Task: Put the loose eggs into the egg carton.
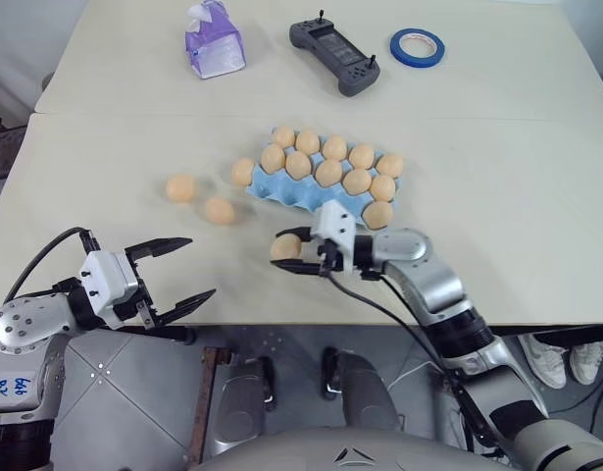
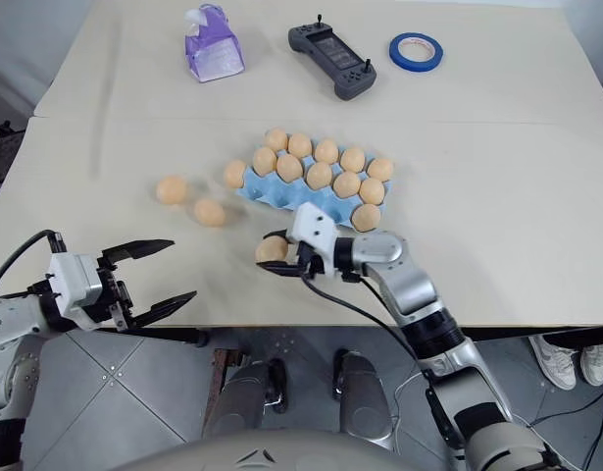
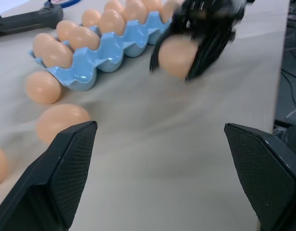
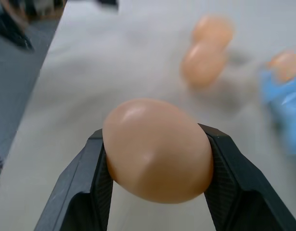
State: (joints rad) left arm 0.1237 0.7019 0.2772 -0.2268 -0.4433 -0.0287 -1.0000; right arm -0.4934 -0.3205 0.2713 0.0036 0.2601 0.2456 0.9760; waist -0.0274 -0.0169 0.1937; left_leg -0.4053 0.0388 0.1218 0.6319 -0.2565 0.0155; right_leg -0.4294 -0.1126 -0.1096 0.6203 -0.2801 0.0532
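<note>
Right gripper (image 1: pixel 293 249) is clamped on one egg (image 1: pixel 285 246), fingers on either side of its middle, just above the surface (image 1: pixel 497 245) and near the front edge of the egg carton (image 1: pixel 281 184). Gripper lies level and points toward the robot's left, so the egg is pinched side-on; looks like a carry grasp meant to bring it over a cup.

Egg carton sits mid-surface, light blue, about three-quarters full of eggs. Any free cups seem to be at its near-left end, though I can't tell for sure from here.

Three loose eggs are out: one (image 1: pixel 242 172) touching the carton's left end, two more (image 1: pixel 181 188) (image 1: pixel 220 210) further left, near each other on bare surface.

Left gripper (image 1: pixel 180 268) hangs at the near-left edge with fingers spread wide, holding nothing; probably parked out of the way, or staged for the left-side eggs.

Purple tissue pack (image 1: pixel 214 41), black controller (image 1: pixel 334 55) and blue tape roll (image 1: pixel 417 46) lie at the far side, well apart from the work.
</note>
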